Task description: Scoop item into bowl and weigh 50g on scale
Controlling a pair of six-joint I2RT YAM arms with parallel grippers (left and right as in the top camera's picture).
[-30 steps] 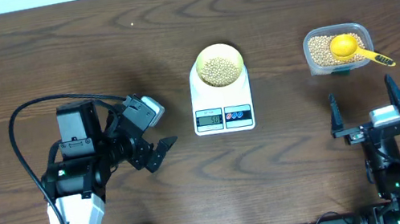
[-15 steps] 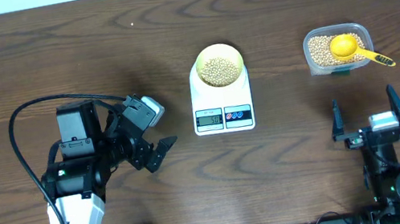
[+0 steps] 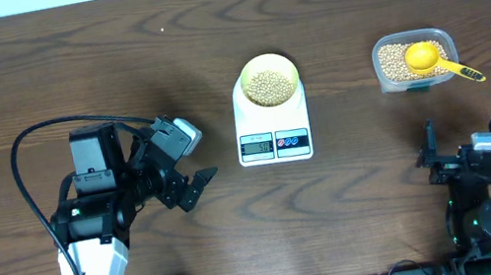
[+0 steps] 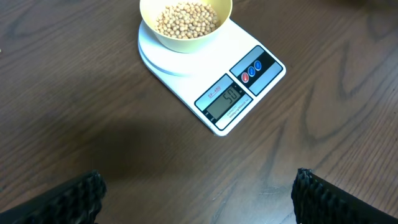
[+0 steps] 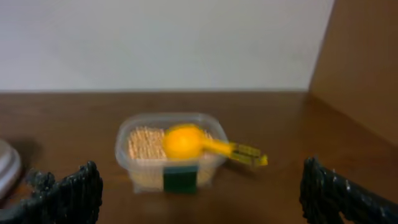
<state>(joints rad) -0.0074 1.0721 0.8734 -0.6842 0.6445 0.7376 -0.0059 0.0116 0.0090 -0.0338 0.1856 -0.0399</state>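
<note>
A pale-yellow bowl (image 3: 269,81) holding tan beans (image 3: 267,85) stands on the white scale (image 3: 271,121); in the left wrist view the bowl (image 4: 185,22) sits on the scale (image 4: 214,74), whose display reads about 50. My left gripper (image 3: 192,185) is open and empty, left of the scale. My right gripper (image 3: 464,153) is open and empty, near the table's front right. The clear tub (image 3: 413,58) of beans holds a yellow scoop (image 3: 434,58); the right wrist view shows the tub (image 5: 170,151) and scoop (image 5: 198,143) ahead of the fingers.
A black cable (image 3: 32,173) loops over the table by the left arm. The table's far edge meets a white wall (image 5: 161,43). A wooden panel (image 5: 360,62) rises at the right in the right wrist view.
My right gripper has drawn back toward the table's front edge, away from the tub. The left arm, scale, bowl and tub have not moved.
</note>
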